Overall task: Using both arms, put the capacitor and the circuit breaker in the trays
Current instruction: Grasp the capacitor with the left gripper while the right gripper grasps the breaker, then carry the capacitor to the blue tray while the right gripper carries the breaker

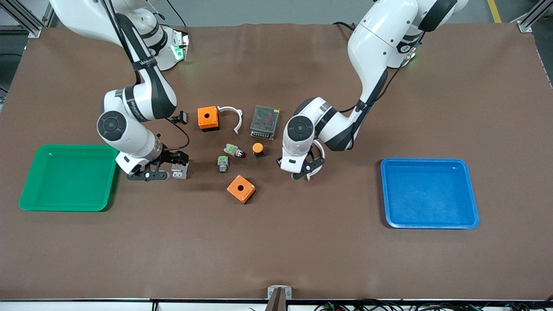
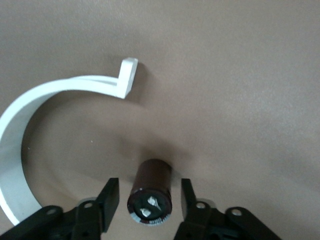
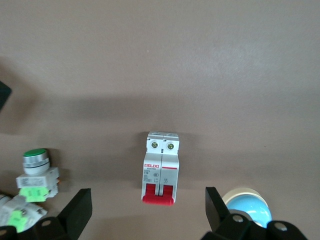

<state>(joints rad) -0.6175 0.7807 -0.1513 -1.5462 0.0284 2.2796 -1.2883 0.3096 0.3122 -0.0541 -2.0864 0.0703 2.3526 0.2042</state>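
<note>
Brown worktop [image 1: 276,242] carries the capacitor [image 2: 151,192], standing on its end beside a white curved clip [image 2: 30,125], between the spread fingers of the left hand [image 2: 150,200], not yet gripped. The right hand [image 3: 147,210], fingers wide apart, straddles the circuit breaker [image 3: 161,167], which lies flat between the green tray [image 1: 65,177] and a green-topped button [image 3: 35,170].

Front view: high, across table [image 1: 276,242], facing both arm bases, whole scene. Wrist views: close, looking down; left shares capacitor [image 2: 150,192], right shares circuit breaker [image 3: 161,168].
</note>
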